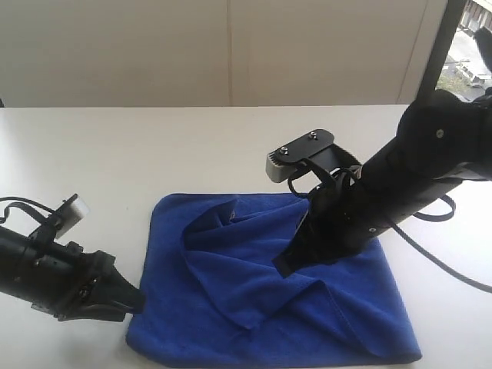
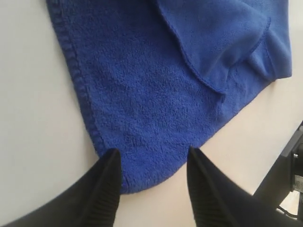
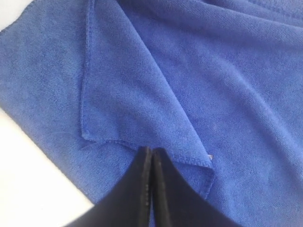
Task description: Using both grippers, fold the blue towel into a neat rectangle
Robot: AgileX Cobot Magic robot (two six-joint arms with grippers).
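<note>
The blue towel lies rumpled on the white table, with a loose flap folded across its middle and creases running toward its far left corner. My left gripper sits low at the towel's left edge and is open. In the left wrist view a rounded towel corner lies flat between the two black fingers of the left gripper, ungripped. My right gripper hovers above the towel's middle. Its jaws are shut, and the right gripper's tips are in the air above the towel's folded flap.
Bare white table surrounds the towel on the left and behind. The towel's front edge lies near the bottom of the exterior view. A black cable trails from the right arm over the table. A dark window frame stands at the back right.
</note>
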